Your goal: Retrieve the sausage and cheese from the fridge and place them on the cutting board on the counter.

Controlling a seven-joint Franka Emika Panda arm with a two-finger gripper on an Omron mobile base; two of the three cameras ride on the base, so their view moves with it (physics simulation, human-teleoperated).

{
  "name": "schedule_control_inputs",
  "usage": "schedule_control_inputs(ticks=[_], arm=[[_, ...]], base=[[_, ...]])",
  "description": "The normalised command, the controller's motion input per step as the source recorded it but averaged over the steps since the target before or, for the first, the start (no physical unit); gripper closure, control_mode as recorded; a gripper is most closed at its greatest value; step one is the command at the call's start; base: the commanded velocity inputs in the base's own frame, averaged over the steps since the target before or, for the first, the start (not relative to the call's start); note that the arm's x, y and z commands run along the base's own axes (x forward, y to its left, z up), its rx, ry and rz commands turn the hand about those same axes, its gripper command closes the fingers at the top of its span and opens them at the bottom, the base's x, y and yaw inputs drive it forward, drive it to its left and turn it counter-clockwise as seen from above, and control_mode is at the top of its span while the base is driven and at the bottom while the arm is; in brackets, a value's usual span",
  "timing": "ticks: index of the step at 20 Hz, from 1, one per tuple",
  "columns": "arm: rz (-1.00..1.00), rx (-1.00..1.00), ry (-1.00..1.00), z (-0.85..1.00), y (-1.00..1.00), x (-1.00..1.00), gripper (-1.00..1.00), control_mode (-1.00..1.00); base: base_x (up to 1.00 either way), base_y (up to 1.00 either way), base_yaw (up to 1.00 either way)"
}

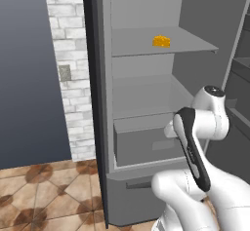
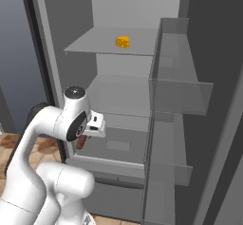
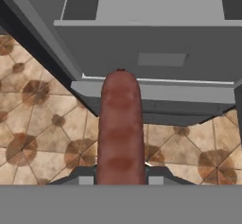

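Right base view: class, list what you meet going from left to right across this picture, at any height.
Robot arm → sausage held in the gripper → cheese on the fridge's upper shelf → open fridge door with its clear bins.

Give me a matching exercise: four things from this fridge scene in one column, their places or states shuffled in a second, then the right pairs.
Things:
1. sausage
2. cheese
3. fridge
4. drawer

Places or states:
A. on the upper shelf
B. door open
C. held in the gripper
D. pushed in, below the shelves

Pairs: 1-C, 2-A, 3-B, 4-D
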Motion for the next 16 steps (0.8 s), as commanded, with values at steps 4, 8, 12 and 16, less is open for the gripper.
schedule_control_inputs(ticks=[4,8,12,16], arm=[[0.0,0.01,-0.01,0.0,0.0,-0.07,1.0,-1.0],[0.0,0.0,0.0,0.0,0.0,0.0,1.0,-1.0],[0.0,0.0,0.0,0.0,0.0,0.0,1.0,-1.0],[0.0,0.0,0.0,0.0,0.0,0.0,1.0,-1.0]], base=[[0.0,0.0,0.0],[0.0,0.0,0.0],[0.0,0.0,0.0],[0.0,0.0,0.0]])
